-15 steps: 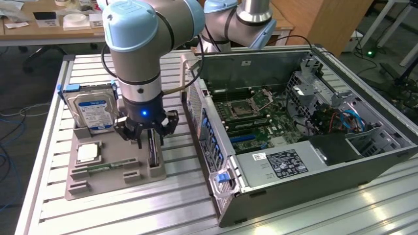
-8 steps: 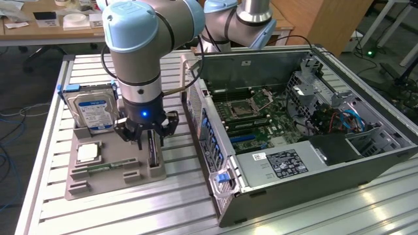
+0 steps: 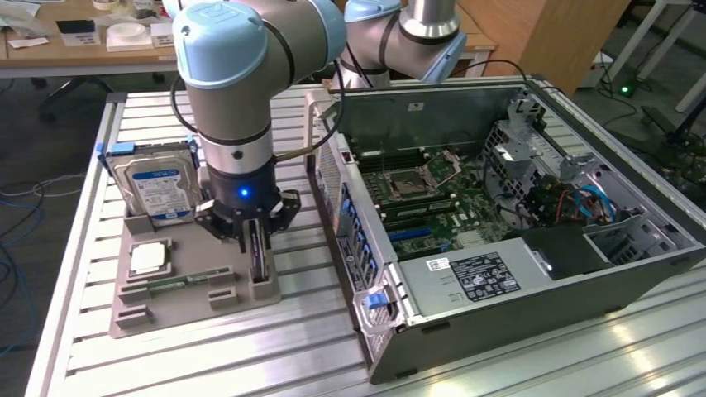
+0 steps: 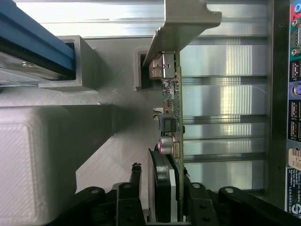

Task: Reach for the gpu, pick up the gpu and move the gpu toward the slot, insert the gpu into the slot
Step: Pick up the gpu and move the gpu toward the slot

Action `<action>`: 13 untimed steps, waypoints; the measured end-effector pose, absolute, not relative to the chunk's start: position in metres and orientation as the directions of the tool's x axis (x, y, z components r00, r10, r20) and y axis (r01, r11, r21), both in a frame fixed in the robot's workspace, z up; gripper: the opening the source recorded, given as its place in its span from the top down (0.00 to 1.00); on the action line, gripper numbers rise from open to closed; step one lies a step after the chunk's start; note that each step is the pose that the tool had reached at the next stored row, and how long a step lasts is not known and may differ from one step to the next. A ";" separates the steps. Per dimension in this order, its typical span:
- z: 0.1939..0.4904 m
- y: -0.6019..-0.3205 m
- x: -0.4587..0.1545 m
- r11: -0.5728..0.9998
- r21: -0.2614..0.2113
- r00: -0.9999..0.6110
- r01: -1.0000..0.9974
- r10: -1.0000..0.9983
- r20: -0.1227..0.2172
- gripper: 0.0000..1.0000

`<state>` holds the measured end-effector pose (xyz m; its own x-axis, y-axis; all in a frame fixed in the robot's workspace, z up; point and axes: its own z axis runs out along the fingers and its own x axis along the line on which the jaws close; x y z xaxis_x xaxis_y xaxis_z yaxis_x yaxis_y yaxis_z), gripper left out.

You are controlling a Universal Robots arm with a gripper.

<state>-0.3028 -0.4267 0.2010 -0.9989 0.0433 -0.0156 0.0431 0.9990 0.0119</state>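
The gpu point(image 3: 258, 255) stands on edge in a slot of the grey holder tray point(image 3: 165, 310), dark and thin in the exterior view. My gripper point(image 3: 253, 238) is lowered straight over it. The wrist view shows the gpu point(image 4: 172, 101) edgewise, green, with its pale metal bracket point(image 4: 184, 21) at the far end. My gripper point(image 4: 161, 183) straddles the card, and a small gap still shows between one finger point(image 4: 135, 181) and the card's black fan. The blue slot point(image 3: 424, 234) lies on the green motherboard point(image 3: 432, 203) inside the open computer case.
The tray also carries a silver hard drive point(image 3: 155, 186), a square processor point(image 3: 148, 258) and a memory stick point(image 3: 180, 282). The open case point(image 3: 518, 273) stands at the exterior view's right on the slatted aluminium table point(image 3: 276, 356). Its rear ports point(image 4: 295, 94) are close beside the card.
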 end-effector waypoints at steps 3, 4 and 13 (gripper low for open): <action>0.201 -0.427 -0.303 0.999 0.012 -0.999 0.043 0.043 -0.016 0.65; 0.201 -0.427 -0.303 0.999 0.012 -0.999 0.043 0.043 -0.016 0.65; 0.201 -0.427 -0.303 0.999 0.012 -0.999 0.041 0.041 -0.016 0.65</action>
<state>-0.3026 -0.4267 0.2010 -0.9990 0.0411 -0.0156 0.0409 0.9991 0.0119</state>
